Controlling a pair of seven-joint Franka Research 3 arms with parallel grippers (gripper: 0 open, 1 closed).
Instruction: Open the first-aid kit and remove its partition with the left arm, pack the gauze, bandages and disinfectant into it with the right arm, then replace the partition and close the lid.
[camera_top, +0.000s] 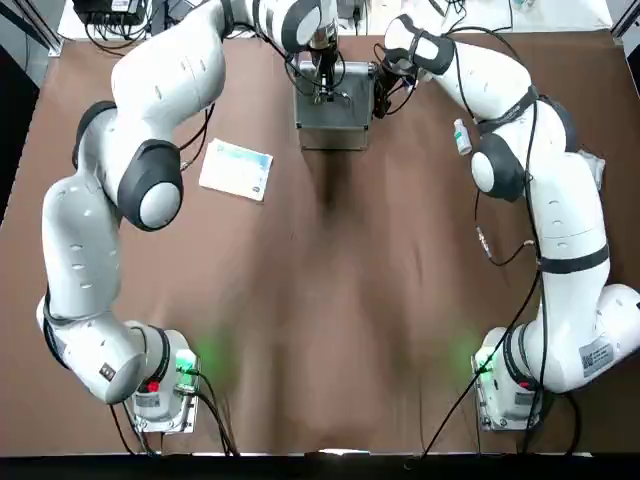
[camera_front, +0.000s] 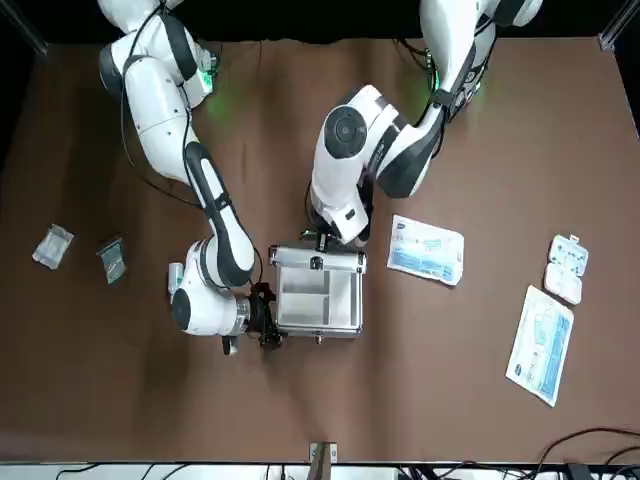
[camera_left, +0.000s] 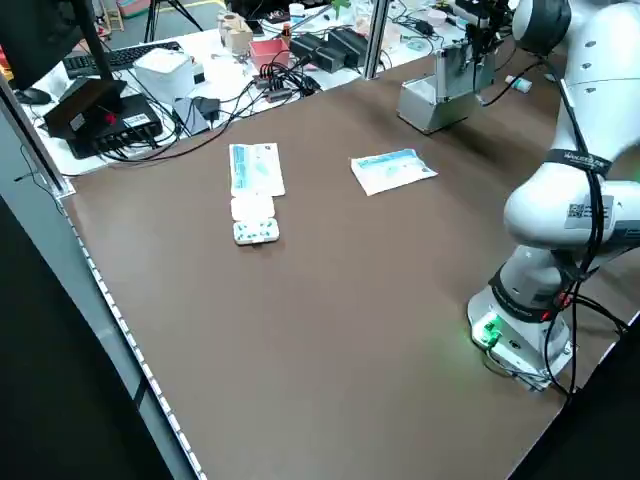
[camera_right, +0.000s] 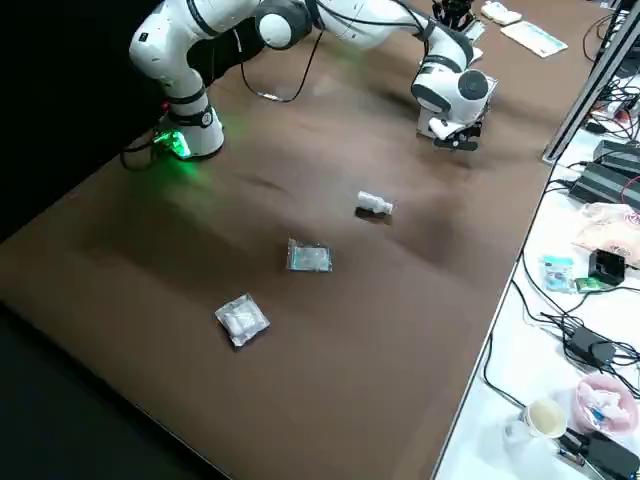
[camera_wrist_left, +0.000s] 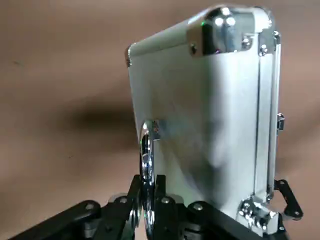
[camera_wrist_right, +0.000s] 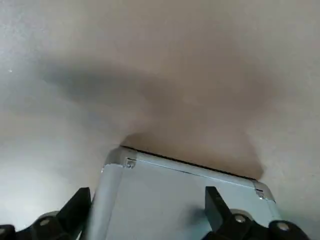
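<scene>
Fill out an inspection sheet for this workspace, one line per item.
Surface: brown table.
Job's things: case open, lid raised upright, partition inside; disinfectant lying on its side; two small packets nearby.
Clutter: blue-and-white packet, another packet and a white blister tray.
Grippers: left gripper shut on the lid's handle; right gripper open, straddling the case's side.
Cables: black cable along right arm.
Surroundings: benches with electronics and cables.
</scene>
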